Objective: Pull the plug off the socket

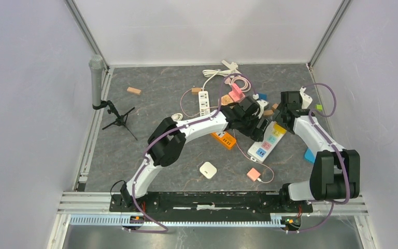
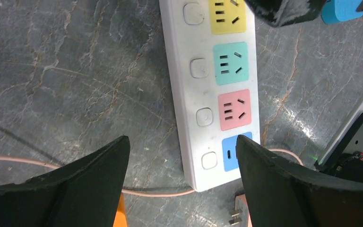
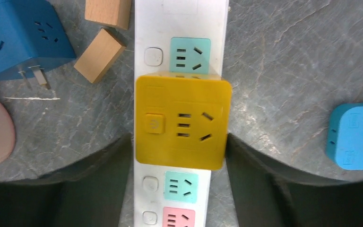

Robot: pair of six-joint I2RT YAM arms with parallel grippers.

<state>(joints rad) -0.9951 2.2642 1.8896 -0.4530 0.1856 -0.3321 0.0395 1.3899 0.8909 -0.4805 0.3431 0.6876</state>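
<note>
Yellow plug [image 3: 183, 124] faces up; strip [image 1: 265, 146] lies diagonal.

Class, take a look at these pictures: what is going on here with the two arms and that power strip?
The right gripper is open around the yellow adapter plug, and the plug sits pushed into the white power strip. The left gripper hangs open over the strip's other end, near the blue socket, and holds nothing. The plug has not yet been pulled out.
</note>
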